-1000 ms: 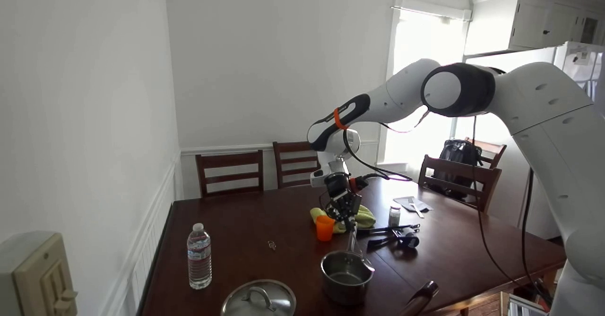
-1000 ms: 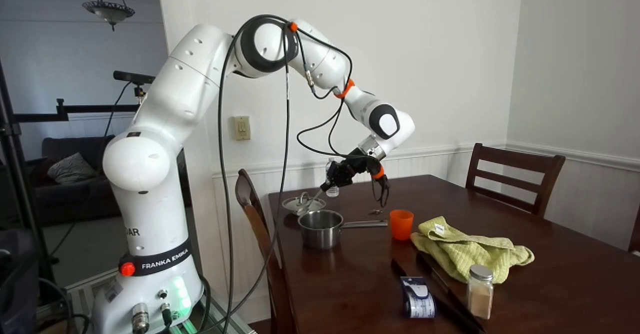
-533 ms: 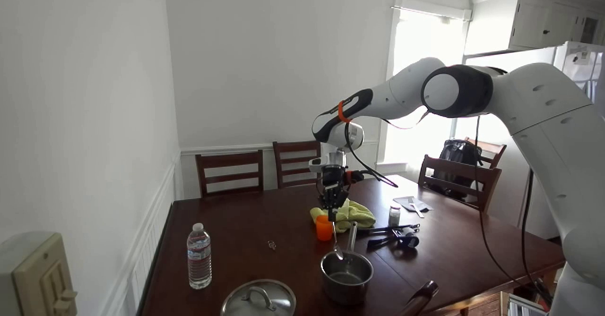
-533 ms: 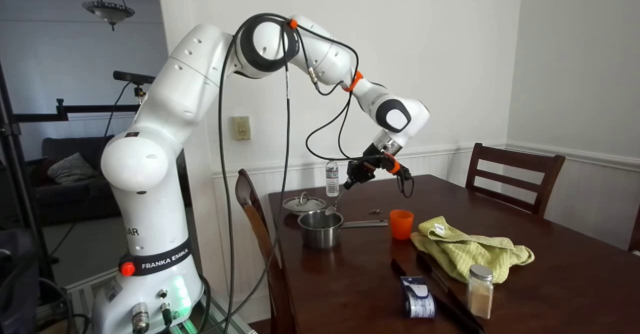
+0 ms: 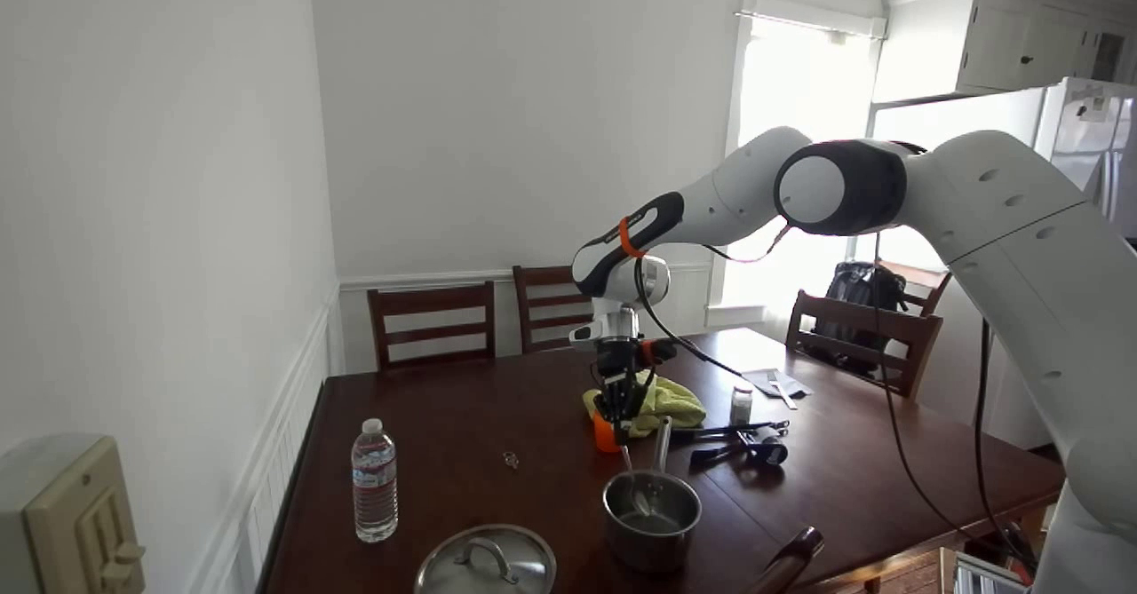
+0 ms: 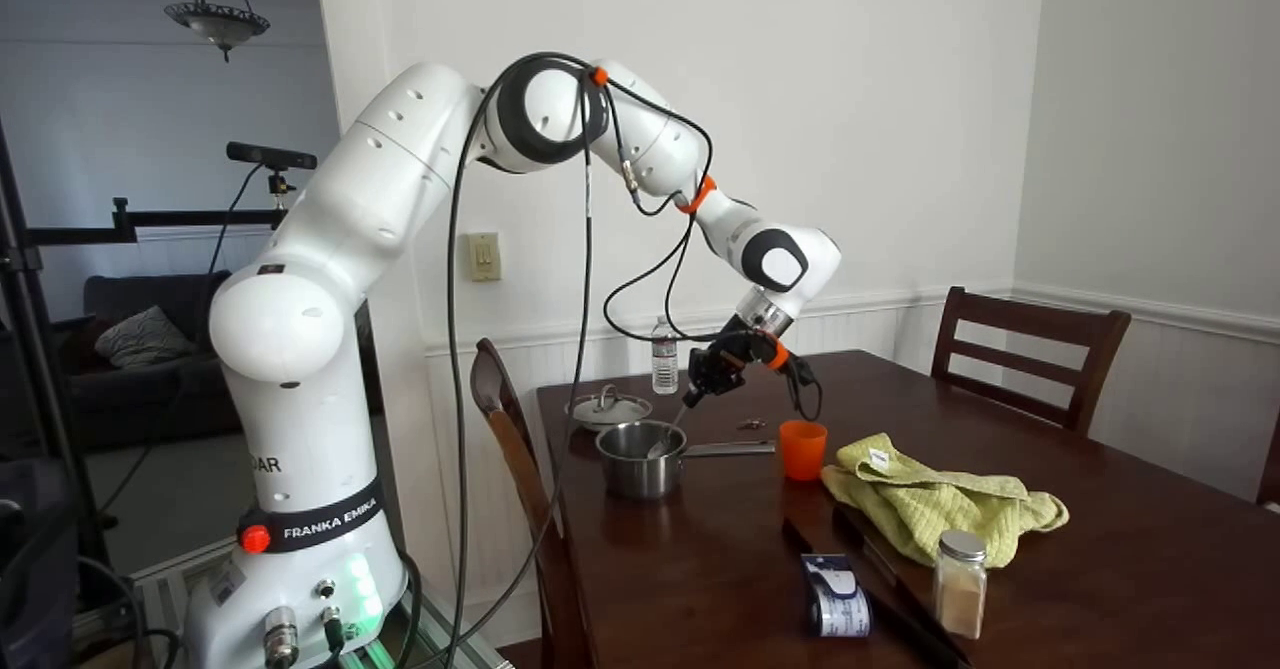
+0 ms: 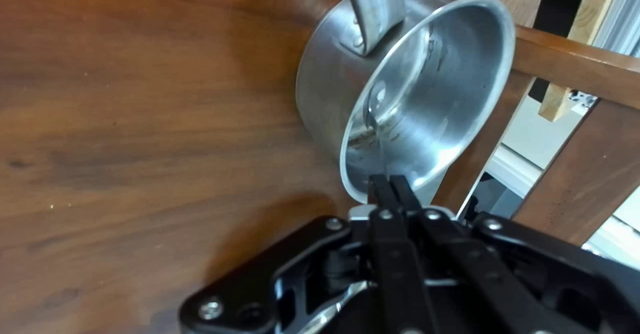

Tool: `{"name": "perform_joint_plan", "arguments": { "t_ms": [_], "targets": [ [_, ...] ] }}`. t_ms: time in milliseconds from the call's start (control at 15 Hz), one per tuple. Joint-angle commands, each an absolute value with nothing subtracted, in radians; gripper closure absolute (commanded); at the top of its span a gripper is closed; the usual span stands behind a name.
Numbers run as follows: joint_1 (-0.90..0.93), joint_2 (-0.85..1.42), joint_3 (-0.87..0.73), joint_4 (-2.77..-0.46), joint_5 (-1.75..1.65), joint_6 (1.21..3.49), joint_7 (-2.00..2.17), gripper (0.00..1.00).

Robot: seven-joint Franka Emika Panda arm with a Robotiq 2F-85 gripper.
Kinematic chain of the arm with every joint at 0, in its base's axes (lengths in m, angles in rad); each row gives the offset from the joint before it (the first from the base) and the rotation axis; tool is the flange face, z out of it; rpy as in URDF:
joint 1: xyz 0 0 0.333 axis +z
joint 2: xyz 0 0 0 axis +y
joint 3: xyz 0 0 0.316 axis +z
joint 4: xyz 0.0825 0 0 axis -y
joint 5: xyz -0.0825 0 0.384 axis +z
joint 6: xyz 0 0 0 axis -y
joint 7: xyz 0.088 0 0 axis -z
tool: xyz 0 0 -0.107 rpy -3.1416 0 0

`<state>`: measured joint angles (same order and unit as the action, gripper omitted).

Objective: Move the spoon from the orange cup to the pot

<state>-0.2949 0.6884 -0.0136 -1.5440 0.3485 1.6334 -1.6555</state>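
In the wrist view, the gripper (image 7: 389, 178) is holding the thin stem of a shiny spoon (image 7: 378, 139) between its narrow black fingers (image 7: 379, 191), while the spoon's oval head is sitting inside the round metal pot (image 7: 325, 89) below; whether it is touching the pot's floor cannot be told. A flat, riveted handle (image 7: 376, 4) is projecting from the pot's silvery wall, and the table (image 7: 150, 99), of streaky brown wood, is spreading beneath the gripper. In an exterior view, the smooth orange cup (image 5: 606, 439) is standing partly hidden behind the gripper, and a domed metal lid (image 5: 484, 578) and a clear, ribbed bottle (image 5: 374, 487) are resting well apart from it. In an exterior view, the spoon is slanting from the gripper into the pot, and a rumpled yellow-green cloth (image 6: 940, 499) is lying beside the cup, farther from the gripper.
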Motion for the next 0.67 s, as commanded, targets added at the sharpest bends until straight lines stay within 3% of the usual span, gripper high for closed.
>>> {"name": "perform_joint_plan", "arguments": {
  "t_ms": [0, 600],
  "targets": [
    [-0.266, 0.689, -0.029, -1.555, 0.258, 1.603, -1.569, 0.99],
    [-0.259, 0.677, 0.013, -1.613, 0.185, 1.552, -1.67, 0.99]
  ]
}}
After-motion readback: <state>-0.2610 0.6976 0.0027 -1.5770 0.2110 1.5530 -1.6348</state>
